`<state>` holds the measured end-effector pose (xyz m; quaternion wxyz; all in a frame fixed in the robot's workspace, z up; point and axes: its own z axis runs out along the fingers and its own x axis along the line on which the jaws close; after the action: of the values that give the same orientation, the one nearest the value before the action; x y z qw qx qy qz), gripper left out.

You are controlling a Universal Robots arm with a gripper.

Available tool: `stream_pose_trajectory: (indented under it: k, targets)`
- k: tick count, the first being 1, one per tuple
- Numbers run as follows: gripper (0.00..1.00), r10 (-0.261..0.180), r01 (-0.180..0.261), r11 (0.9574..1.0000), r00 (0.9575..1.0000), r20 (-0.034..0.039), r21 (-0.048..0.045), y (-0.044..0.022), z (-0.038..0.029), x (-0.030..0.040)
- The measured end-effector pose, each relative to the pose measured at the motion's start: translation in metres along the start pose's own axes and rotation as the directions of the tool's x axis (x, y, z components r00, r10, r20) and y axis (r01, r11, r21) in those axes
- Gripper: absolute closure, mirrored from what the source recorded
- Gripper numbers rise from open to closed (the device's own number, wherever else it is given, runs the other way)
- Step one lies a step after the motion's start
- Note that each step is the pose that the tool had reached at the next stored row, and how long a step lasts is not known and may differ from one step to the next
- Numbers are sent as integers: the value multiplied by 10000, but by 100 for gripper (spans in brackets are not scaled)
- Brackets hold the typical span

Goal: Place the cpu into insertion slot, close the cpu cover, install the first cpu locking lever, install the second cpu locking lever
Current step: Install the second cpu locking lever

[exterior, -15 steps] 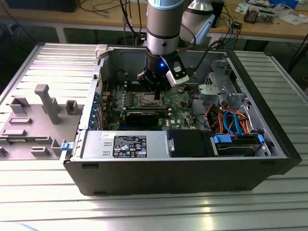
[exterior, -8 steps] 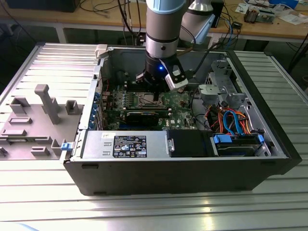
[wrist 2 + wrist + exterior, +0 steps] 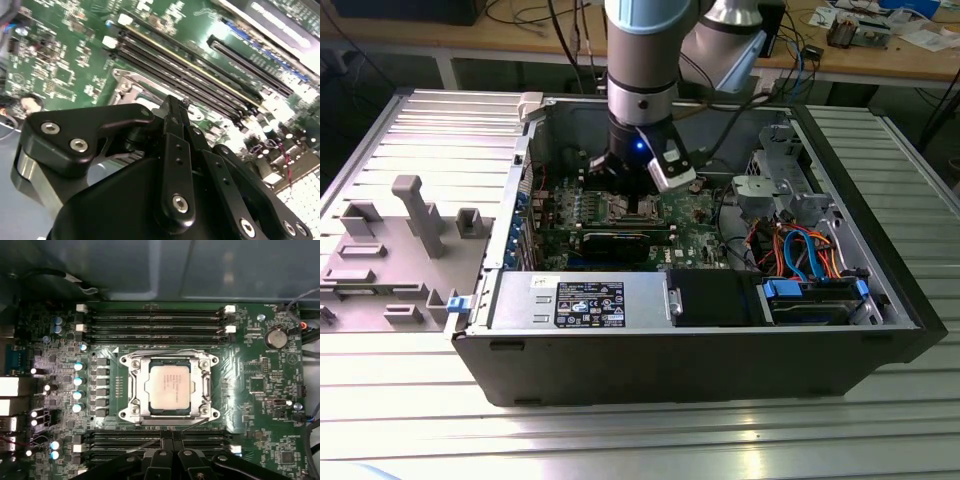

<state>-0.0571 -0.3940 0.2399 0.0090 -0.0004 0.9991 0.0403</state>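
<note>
Hovering fingers point(image 3: 172, 107) pressed together, gripping nothing, above the cpu point(image 3: 169, 386) seated under the cpu cover point(image 3: 135, 390).

open computer case point(image 3: 720, 345), green motherboard point(image 3: 250, 365), coin battery point(image 3: 275, 338)

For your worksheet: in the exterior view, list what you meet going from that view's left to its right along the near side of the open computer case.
Blue latch tab → labelled power supply box → black drive bay → blue drive caddy.
</note>
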Motion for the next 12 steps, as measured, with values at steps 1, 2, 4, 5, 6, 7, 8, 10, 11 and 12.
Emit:
stream_pose_trajectory:
  k: [1, 2, 4, 5, 6, 7, 8, 10, 11, 12]
  targets:
    - [89, 0, 0, 10000, 10000, 0, -2, -4, 6, 27]
    - [89, 0, 0, 10000, 10000, -1, -3, -9, 11, 53]
    - [89, 0, 0, 10000, 10000, -2, -15, -16, 25, 101]
    - [89, 1, -1, 10000, 10000, -3, -19, -20, 31, 119]
    - [89, 1, -1, 10000, 10000, -3, -27, -26, 42, 141]
    - [89, 2, -2, 10000, 10000, -3, -43, -33, 60, 163]
    - [89, 3, -3, 10000, 10000, -4, -73, -39, 76, 184]
    - [89, 1, -1, 9999, 10000, -5, -123, -47, 94, 195]
    - [89, 1, -1, 9999, 10000, -5, -166, -58, 104, 197]
    - [89, 4, -4, 9998, 10000, -4, -212, -67, 112, 200]
